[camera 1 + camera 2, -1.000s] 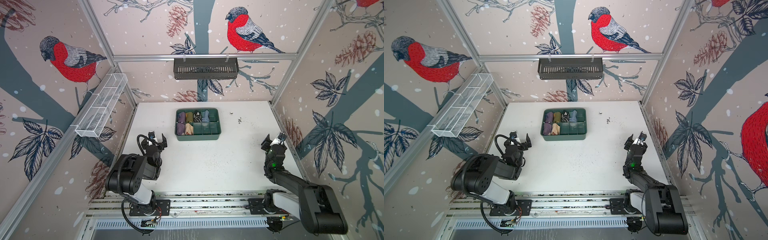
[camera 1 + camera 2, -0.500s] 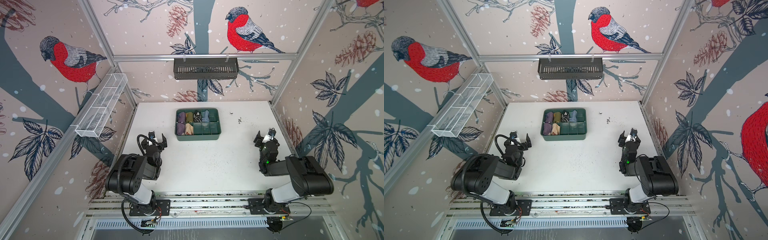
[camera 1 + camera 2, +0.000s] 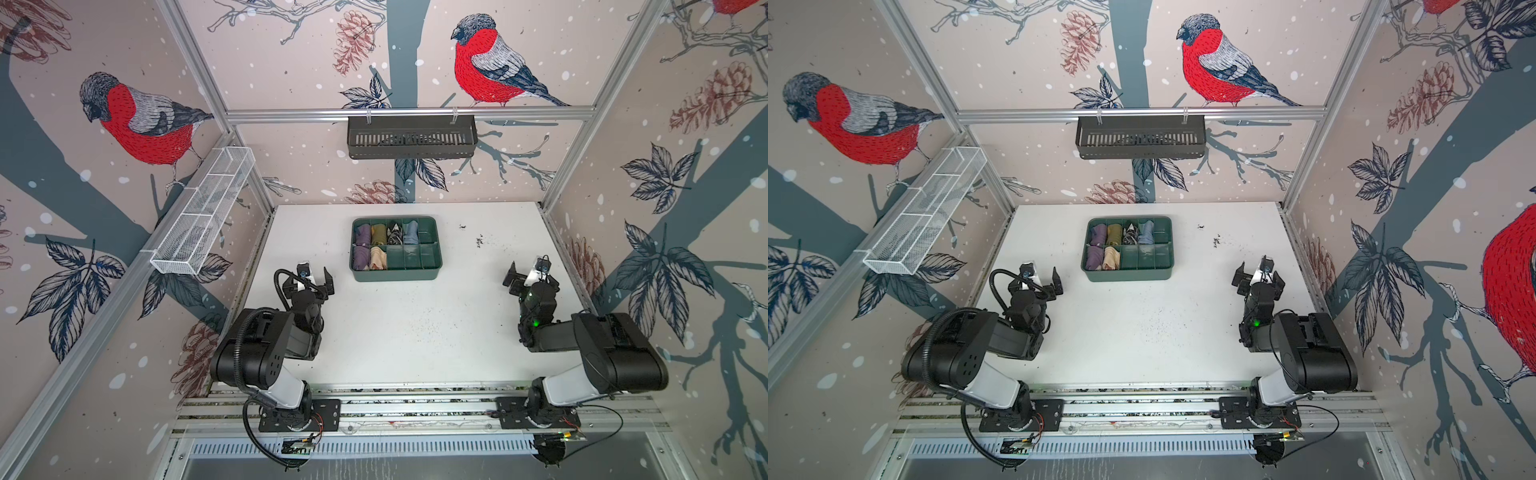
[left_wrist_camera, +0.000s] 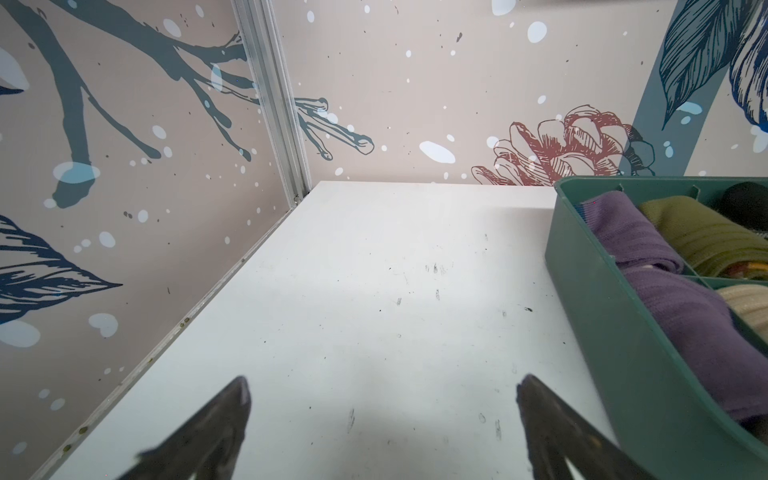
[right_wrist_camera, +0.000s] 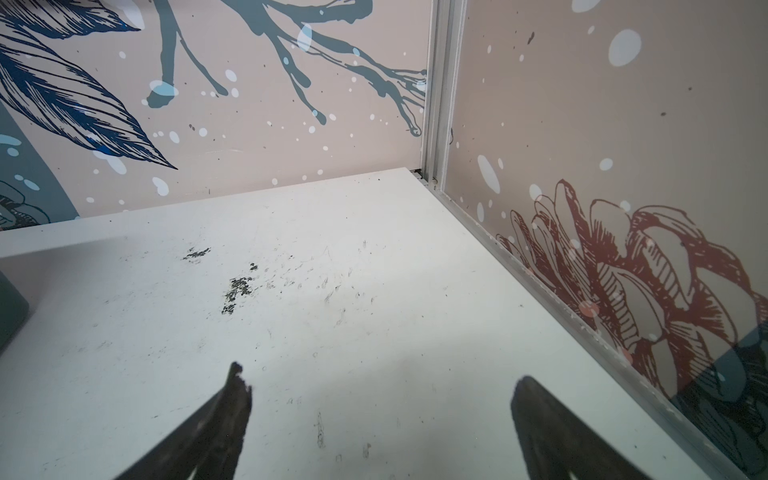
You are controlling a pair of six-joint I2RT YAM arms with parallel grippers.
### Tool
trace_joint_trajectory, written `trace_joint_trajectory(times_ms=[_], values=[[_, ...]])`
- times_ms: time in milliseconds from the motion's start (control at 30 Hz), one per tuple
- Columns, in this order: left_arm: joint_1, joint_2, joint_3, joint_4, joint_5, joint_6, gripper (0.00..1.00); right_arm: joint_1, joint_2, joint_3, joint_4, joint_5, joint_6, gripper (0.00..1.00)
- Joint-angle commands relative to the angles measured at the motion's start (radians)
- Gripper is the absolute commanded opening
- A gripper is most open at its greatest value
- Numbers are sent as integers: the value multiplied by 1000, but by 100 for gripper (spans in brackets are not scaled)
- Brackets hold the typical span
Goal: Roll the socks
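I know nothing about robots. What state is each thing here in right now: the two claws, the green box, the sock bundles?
left gripper: open, empty
right gripper: open, empty
green tray: six compartments filled, four empty
near purple bundle: rolled, in tray
tan bundle: rolled, beside it
far purple bundle: rolled, in tray
olive bundle: rolled, in tray
patterned bundle: rolled, in tray
light blue bundle: rolled, in tray

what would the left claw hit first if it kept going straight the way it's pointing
Probably only the white table, then the back wall by the corner post. The left claw points past the green sock tray, which lies off to one side; its tilt is hard to judge.
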Motion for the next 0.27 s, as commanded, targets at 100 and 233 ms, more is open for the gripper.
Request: trace_joint_trajectory(times_ms=[100, 233], values=[[2, 1, 4, 54, -1, 2, 98, 2, -4, -2, 13, -1, 5, 100], [8, -1, 13, 38, 10, -4, 98, 2, -5, -2, 13, -1, 4, 100]])
